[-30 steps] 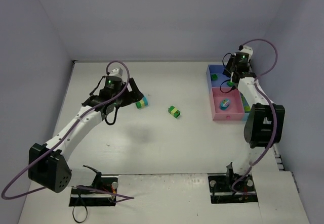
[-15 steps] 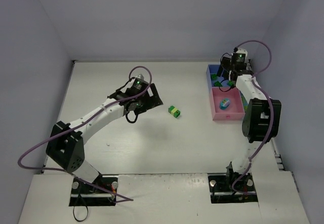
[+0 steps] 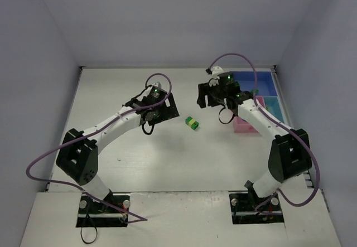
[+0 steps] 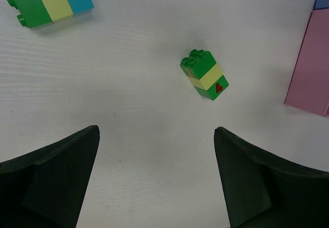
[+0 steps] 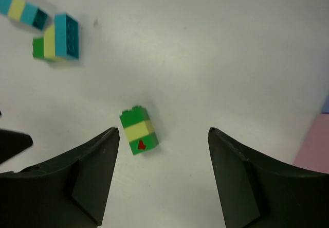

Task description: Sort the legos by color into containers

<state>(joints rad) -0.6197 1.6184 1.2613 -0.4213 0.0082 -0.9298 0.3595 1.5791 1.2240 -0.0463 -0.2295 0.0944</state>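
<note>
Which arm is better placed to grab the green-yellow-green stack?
Right, probably: the right hand, open, hangs nearly over the stack, which lies farther ahead of the left hand; the pink tray is on its side.

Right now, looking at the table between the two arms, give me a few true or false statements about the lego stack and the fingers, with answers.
1. The lego stack nearest the left fingers is green, yellow, green. True.
2. The left fingers are shut on that stack. False: they stand open and empty, with the stack on the white table beyond them.
3. The stack carries a small red mark. True.
4. The stack lies inside the pink tray. False: it lies on the bare table, apart from the tray.
5. The right fingers are open and hold nothing. True.
</note>
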